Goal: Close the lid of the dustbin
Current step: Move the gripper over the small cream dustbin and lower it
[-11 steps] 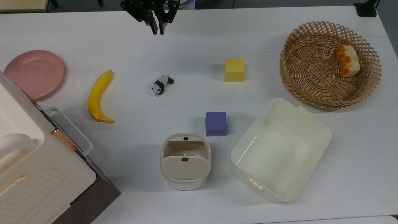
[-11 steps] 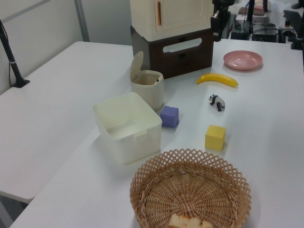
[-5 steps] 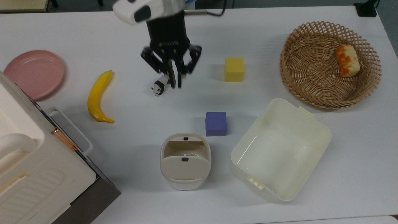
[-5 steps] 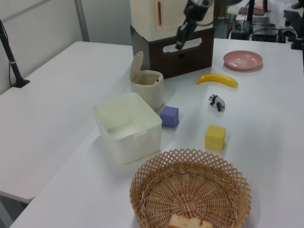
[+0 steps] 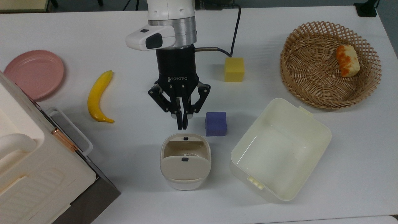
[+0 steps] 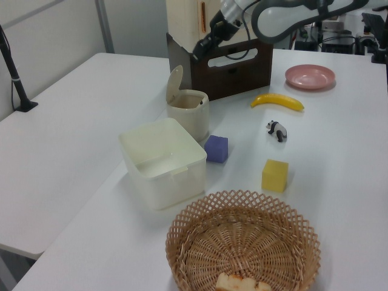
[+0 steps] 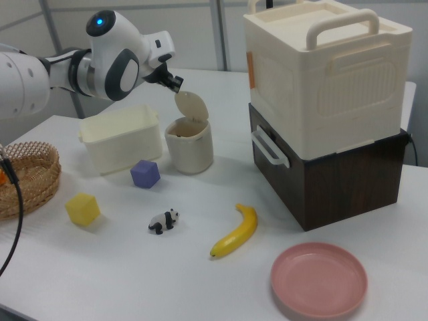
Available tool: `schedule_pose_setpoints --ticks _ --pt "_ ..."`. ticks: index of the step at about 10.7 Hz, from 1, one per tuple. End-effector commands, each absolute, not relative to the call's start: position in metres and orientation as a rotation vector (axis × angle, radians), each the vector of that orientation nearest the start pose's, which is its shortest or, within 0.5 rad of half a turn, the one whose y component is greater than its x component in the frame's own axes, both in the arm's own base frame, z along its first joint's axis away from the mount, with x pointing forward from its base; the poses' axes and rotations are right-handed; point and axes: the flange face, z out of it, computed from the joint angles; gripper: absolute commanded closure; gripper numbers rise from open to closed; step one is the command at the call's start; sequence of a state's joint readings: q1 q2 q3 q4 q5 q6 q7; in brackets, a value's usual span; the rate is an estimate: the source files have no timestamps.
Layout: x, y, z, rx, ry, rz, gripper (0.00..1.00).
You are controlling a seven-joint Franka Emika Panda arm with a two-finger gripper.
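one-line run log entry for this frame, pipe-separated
phase: approach | gripper: slightly open, empty, above table near dustbin open side | lid: raised, untouched | purple cube: beside bin | contact: none

gripper: fingers slightly apart, pointing down toward the dustbin's far rim
dustbin: white, open, on the white surface
lid: beige flap, seemingly tilted up over the near half of the opening
purple cube: just beside the gripper, on the top view's right
cream tub: empty, near the dustbin
banana: on the top view's left
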State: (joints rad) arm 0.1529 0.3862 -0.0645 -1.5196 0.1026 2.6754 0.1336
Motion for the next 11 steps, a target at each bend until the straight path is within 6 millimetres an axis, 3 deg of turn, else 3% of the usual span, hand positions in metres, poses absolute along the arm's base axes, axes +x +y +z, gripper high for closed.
schedule_pose_setpoints --ticks 1,5,7,9,11 --pt "0.749 0.062 0.528 -2.7 0.172 -1.349 0.91" --pt "0.785 0.067 0.509 -2.636 0.197 -1.483 0.94" --pt "0.799 0.065 0.478 -2.664 0.245 -1.484 0.94" --pt "0.801 0.079 0.473 -2.666 0.249 -1.484 0.94" --pt "0.798 0.081 0.482 -2.659 0.251 -1.477 0.94"
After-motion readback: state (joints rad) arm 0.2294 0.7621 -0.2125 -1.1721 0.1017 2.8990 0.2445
